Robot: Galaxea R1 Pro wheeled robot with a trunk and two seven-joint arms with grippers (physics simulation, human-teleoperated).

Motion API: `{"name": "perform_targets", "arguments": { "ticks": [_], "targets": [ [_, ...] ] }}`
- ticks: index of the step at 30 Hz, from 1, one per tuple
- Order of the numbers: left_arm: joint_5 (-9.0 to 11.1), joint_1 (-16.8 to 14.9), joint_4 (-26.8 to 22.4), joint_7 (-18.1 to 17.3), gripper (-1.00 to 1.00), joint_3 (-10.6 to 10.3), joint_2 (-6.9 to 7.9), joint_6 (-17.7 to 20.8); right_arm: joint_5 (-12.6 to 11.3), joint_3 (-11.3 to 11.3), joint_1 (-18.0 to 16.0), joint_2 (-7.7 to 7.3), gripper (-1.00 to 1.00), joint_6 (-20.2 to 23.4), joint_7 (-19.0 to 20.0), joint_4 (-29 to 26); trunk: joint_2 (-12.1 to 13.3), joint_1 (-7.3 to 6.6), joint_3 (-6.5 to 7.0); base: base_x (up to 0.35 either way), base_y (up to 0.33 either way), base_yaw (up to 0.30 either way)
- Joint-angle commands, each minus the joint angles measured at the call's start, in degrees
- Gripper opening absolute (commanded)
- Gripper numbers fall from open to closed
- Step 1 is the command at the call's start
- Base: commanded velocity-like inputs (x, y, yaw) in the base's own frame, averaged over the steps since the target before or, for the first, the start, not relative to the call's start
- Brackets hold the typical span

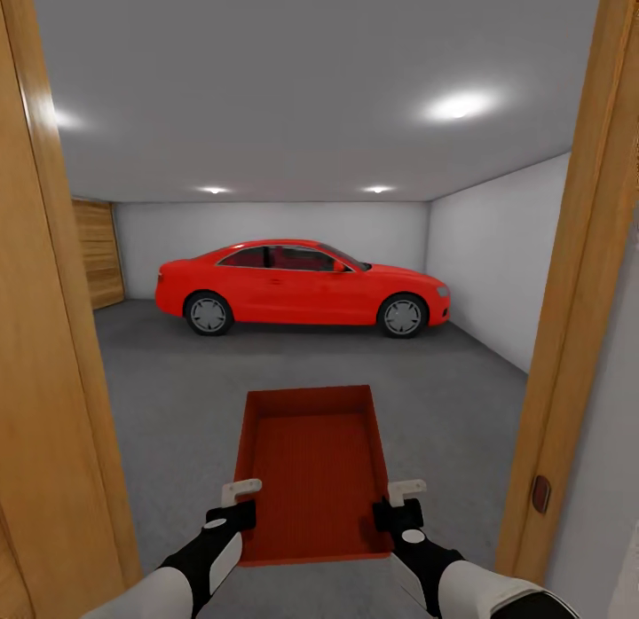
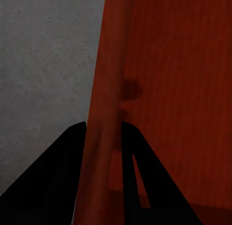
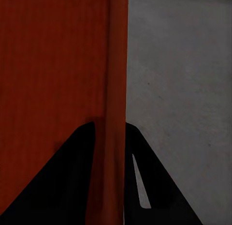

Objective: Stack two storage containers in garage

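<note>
I hold one orange-red open-topped storage container (image 1: pixel 308 464) level in front of me, above the garage's dark grey floor (image 1: pixel 169 380). My left gripper (image 1: pixel 238 504) is shut on its left side wall (image 2: pixel 108 89), with one finger on either side of the wall. My right gripper (image 1: pixel 401 504) is shut the same way on the right side wall (image 3: pixel 116 80). The container is empty inside. Grey concrete floor (image 2: pixel 43 65) shows beyond the wall in both wrist views. The living room is out of view.
I stand in a wooden doorway, with the frame close on the left (image 1: pixel 44 380) and right (image 1: pixel 568 335). Ahead lies the garage with a glossy red car (image 1: pixel 302 286) parked across the far end, white walls and a wooden panel (image 1: pixel 98 251) at far left.
</note>
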Motion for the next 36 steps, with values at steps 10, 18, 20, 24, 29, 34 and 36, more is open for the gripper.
{"name": "perform_targets", "arguments": {
  "ticks": [10, 18, 20, 24, 29, 34, 36],
  "targets": [
    [-0.68, -0.07, -0.26, 0.42, -1.00, 2.01, 0.41, -0.16, -1.44, -3.47, 0.00, -0.01, -1.00, -0.35, -0.07, 0.20, -0.07, 0.01, -0.09, 0.008, -0.006, 0.000],
    [-0.84, -0.07, -0.20, 0.42, -1.00, 1.76, 0.45, -0.11, -1.43, -3.47, -0.05, -0.01, -1.00, -0.35, -0.07, 0.20, -0.07, 0.01, -0.09, 0.267, 0.000, 0.000],
    [-0.86, -0.07, -0.20, 0.42, -1.00, 1.72, 0.46, -0.13, -1.43, -3.47, -0.02, -0.01, -1.00, -0.35, -0.07, 0.20, -0.07, 0.01, -0.09, 0.317, 0.000, 0.000],
    [-0.87, -0.07, -0.20, 0.42, -1.00, 1.70, 0.46, -0.13, -1.43, -3.47, -0.02, -0.01, -1.00, -0.35, -0.07, 0.20, -0.07, 0.01, -0.09, 0.320, 0.000, 0.000],
    [-0.87, -0.07, -0.17, 0.42, -1.00, 1.69, 0.46, -0.12, -1.43, -3.47, -0.06, -0.01, -1.00, -0.37, -0.07, 0.20, -0.07, 0.01, -0.09, 0.320, 0.000, 0.000],
    [-0.87, -0.07, -0.16, 0.42, -1.00, 1.69, 0.46, -0.08, -1.43, -3.47, -0.01, -0.01, -1.00, -0.43, -0.14, 0.20, -0.07, 0.01, -0.09, 0.321, 0.000, 0.000],
    [-0.87, -0.07, -0.15, 0.42, -1.00, 1.69, 0.46, -0.08, -1.43, -3.47, -0.03, -0.01, -1.00, -0.43, -0.13, 0.20, -0.07, 0.01, -0.09, 0.321, 0.000, 0.000]
  ]
}}
